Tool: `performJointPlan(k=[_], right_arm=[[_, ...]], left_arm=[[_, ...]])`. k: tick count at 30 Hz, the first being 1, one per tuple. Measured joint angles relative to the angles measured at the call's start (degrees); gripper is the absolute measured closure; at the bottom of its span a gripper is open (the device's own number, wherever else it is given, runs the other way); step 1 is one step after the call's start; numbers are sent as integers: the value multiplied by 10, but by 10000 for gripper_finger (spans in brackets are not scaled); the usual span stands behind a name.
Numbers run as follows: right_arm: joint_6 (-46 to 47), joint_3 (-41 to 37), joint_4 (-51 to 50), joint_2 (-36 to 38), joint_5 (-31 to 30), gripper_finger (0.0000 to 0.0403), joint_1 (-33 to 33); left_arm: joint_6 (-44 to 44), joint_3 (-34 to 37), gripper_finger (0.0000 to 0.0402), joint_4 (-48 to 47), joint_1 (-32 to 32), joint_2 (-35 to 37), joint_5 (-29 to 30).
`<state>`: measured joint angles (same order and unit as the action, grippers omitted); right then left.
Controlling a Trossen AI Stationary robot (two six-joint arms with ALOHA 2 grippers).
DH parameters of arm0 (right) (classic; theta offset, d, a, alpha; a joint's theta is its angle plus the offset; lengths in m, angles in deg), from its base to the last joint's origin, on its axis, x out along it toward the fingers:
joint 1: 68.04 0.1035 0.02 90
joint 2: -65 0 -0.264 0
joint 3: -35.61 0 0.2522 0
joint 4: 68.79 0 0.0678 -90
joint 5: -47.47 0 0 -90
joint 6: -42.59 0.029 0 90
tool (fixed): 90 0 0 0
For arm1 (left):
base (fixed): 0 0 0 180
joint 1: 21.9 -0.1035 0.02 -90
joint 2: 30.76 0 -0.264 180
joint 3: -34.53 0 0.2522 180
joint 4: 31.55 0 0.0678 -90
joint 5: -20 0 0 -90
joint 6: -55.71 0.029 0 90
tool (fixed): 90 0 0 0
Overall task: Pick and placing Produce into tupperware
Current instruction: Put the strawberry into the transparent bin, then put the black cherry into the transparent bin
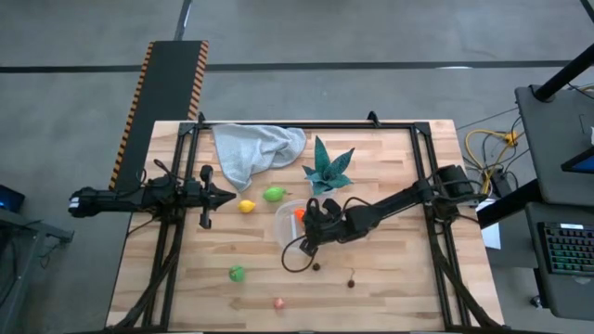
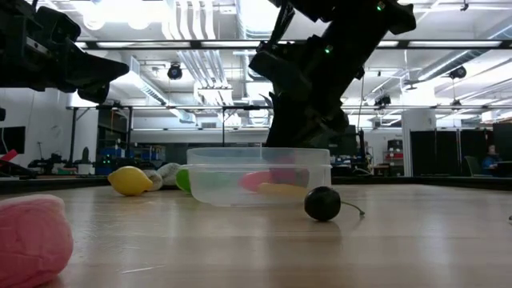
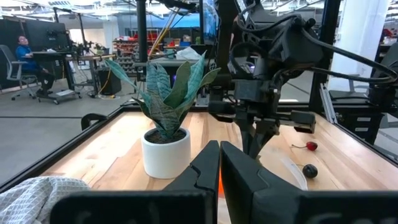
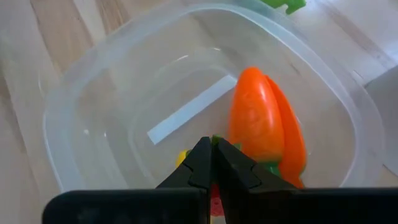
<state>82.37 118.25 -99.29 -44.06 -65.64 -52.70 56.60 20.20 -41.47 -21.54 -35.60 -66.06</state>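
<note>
The clear tupperware (image 1: pixel 281 223) sits mid-table. An orange carrot (image 4: pixel 261 121) lies in it, with a red and a yellow piece partly hidden under my right gripper's fingers. My right gripper (image 4: pixel 211 144) is shut and slants down over the tupperware's inside (image 2: pixel 232 172), with nothing plainly between its fingers. On the wood around the tupperware lie a yellow lemon (image 1: pixel 247 206), two green pieces (image 1: pixel 274 194) (image 1: pixel 237 273), a pink piece (image 1: pixel 278 302) and two dark bits (image 1: pixel 317 266) (image 1: pixel 352 283). My left gripper (image 1: pixel 230 196) waits shut and level at the table's left.
A teal spiky plant in a white pot (image 1: pixel 327 167) stands just beyond the tupperware. A pale cloth (image 1: pixel 255 148) lies crumpled at the far edge. Black frame rails (image 1: pixel 181 232) run along the table's left and right sides. Bare wood lies toward the near edge.
</note>
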Motion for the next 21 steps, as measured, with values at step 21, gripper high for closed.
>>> performJointPlan(k=[21], right_arm=[[-54, 91, -72, 22, 55, 251, 62]], left_arm=[[0, 0, 402, -1, 0, 0, 0]])
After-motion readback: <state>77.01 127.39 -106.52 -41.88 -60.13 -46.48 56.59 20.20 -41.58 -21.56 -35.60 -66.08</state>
